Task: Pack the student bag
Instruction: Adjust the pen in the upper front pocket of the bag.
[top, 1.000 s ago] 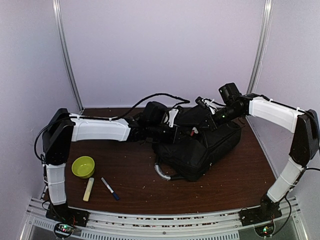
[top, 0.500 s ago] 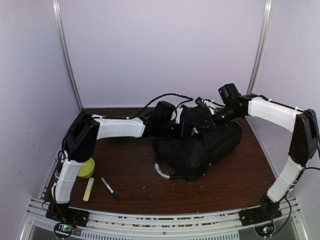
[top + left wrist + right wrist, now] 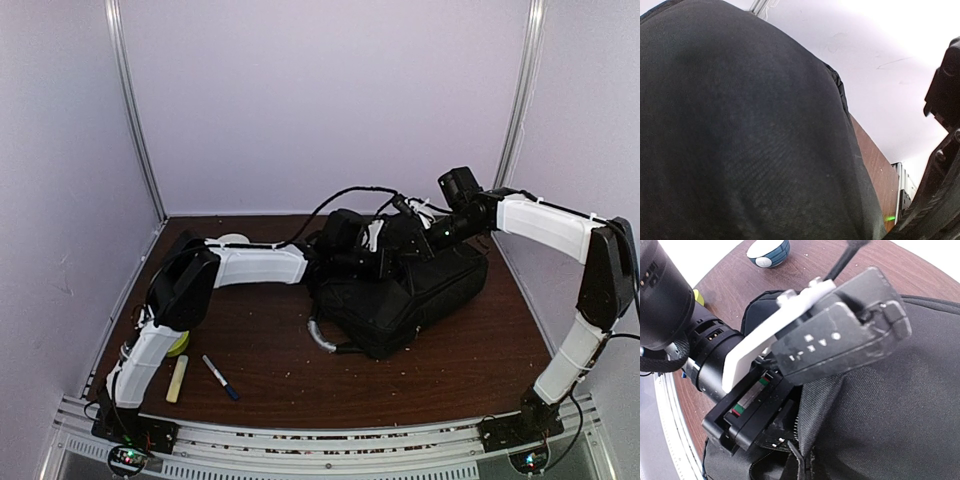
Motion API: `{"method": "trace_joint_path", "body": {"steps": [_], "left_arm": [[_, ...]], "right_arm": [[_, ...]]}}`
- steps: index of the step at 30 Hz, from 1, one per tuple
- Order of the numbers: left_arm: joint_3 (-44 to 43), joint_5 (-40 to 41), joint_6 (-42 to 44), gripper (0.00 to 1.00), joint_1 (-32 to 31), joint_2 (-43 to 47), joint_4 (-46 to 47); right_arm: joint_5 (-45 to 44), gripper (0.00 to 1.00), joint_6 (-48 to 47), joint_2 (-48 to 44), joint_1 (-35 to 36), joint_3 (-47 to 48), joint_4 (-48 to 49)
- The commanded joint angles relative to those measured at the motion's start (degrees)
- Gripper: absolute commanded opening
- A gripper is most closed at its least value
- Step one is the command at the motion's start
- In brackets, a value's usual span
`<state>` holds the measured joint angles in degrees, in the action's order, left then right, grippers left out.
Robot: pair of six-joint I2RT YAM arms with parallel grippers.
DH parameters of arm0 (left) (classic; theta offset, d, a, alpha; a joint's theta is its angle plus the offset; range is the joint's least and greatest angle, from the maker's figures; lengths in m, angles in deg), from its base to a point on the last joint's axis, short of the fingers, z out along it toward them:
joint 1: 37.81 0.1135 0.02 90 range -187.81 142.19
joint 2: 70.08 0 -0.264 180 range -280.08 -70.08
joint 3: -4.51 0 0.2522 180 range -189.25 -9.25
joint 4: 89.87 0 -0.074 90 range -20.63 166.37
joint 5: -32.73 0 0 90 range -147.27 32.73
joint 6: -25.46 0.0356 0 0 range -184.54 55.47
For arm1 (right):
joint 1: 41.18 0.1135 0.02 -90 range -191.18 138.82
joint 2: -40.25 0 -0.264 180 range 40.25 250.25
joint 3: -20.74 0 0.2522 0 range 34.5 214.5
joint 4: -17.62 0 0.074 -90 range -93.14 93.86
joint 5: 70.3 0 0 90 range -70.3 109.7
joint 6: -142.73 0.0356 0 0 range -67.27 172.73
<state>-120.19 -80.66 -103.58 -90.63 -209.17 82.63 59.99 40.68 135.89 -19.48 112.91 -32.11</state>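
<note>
left tool (image 3: 378,258) is sitting in bag (image 3: 430,292) mouth, grip unclear | right tool (image 3: 410,226) is resting closed at rim | judging: keep mouth wide

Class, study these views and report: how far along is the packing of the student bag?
Done: nothing visibly packed. In hand: both claws are at the student bag's far end, the left claw close against its fabric, the right claw shut at its top edge. Remaining: the blue marker and the pale stick lie on the table, unpacked.
</note>
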Motion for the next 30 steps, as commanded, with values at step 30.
{"method": "trace_joint_path", "body": {"steps": [30], "left_arm": [[53.0,33.4,-21.2,0.49,-2.4,53.2,-50.6]], "right_arm": [[4.9,0.00,-2.8,0.4,0.3,0.2,3.2]]}}
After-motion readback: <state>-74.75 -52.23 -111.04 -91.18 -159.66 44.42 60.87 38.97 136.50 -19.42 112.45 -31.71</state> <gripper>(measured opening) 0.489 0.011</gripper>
